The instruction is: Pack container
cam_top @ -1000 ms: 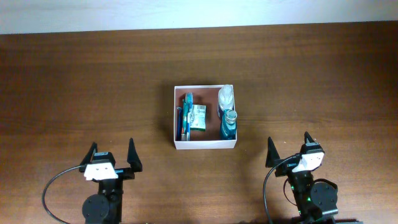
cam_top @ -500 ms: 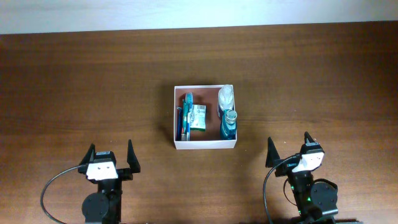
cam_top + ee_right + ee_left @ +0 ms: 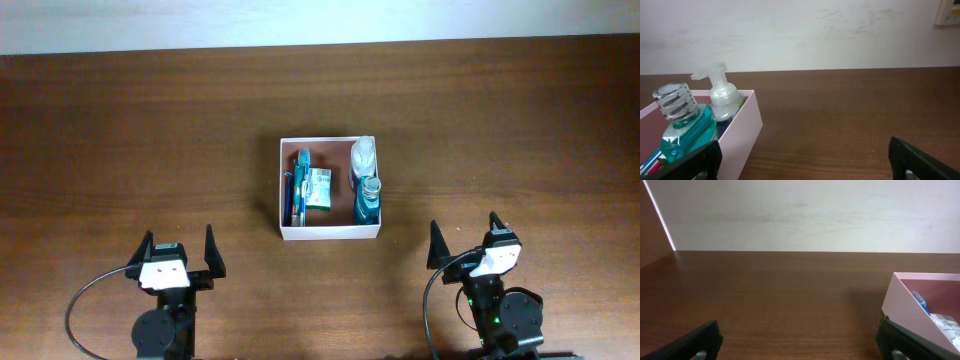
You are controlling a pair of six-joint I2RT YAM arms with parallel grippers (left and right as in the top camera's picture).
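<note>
The container (image 3: 329,233), a square white-walled box with a reddish-brown inside, sits at the table's middle. Inside it lie a teal mouthwash bottle (image 3: 367,202), a clear pump bottle (image 3: 363,155), a small green-white packet (image 3: 319,187) and blue tubes (image 3: 297,190). My left gripper (image 3: 180,250) rests near the front left, open and holding nothing. My right gripper (image 3: 466,241) rests near the front right, also open and holding nothing. The left wrist view catches the container's far left corner (image 3: 910,310) at the right; the right wrist view has the mouthwash bottle (image 3: 682,127) and pump bottle (image 3: 720,97) at the left.
Dark wooden tabletop (image 3: 150,130) spreads around the box on all sides. A pale wall (image 3: 800,215) stands behind the table's far edge. Black cables (image 3: 85,300) loop beside each arm base at the front.
The left arm has barely moved and is now still. The right arm and the box's contents have not moved.
</note>
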